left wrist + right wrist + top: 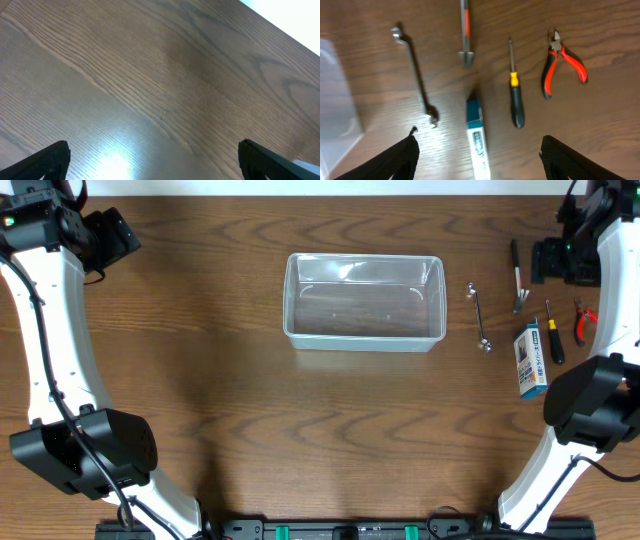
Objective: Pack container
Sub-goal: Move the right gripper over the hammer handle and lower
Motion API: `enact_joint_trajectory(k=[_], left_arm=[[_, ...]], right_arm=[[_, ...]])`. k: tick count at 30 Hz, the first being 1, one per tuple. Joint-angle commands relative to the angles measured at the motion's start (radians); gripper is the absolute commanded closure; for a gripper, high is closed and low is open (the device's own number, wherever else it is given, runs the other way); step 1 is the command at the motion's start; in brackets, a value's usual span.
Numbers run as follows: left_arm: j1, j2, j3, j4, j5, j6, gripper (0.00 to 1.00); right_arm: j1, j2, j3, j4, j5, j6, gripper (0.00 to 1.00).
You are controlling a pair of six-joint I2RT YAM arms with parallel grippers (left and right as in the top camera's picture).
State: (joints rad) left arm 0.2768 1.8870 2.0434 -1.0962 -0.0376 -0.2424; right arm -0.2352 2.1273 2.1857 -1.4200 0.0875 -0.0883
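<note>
Nearest the overhead lens rise the black elbows of the left arm [85, 450] at 7 o'clock and the right arm [595, 400] at 4 o'clock. Between them the desk [220, 400] offers a broad stretch of bare wood, and its far edge runs along 12 o'clock. The container [365, 340] sits just above centre, its long side parallel to that edge, close beside the wrench on its right. At 3 o'clock lie a wrench [479, 316], a slim tool with an orange band [516, 275], a blue box [530, 362], a screwdriver [553, 340] and red pliers [582, 323]. The right end effector [548, 262] is above them. The left end effector [108, 235] hangs at 10 o'clock.

Left wrist view: both fingers [45, 162] stand wide apart, released, over bare wood. The desk edge cuts across at 1 o'clock.

Right wrist view: the fingers [395, 160] are spread, released, gripping nothing, above the blue box. The container wall shows at 9 o'clock, near the wrench. The print on the box label is too blurred to read.
</note>
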Motion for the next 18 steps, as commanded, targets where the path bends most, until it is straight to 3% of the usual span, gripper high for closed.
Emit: enact_joint_trajectory(k=[1,13,18], left_arm=[[0.0,0.004,0.005,-0.003,-0.016,0.002,0.02],[0.0,0.004,0.005,-0.003,-0.016,0.002,0.02],[0.0,0.004,0.005,-0.003,-0.016,0.002,0.02]], right_arm=[[-0.004,0.0,-0.071,0.048,0.001,-0.064,0.2],[-0.002,0.002,-0.319,0.333,-0.016,-0.039,0.19],[0.0,0.022,-0.345,0.374,-0.016,-0.028,0.19]])
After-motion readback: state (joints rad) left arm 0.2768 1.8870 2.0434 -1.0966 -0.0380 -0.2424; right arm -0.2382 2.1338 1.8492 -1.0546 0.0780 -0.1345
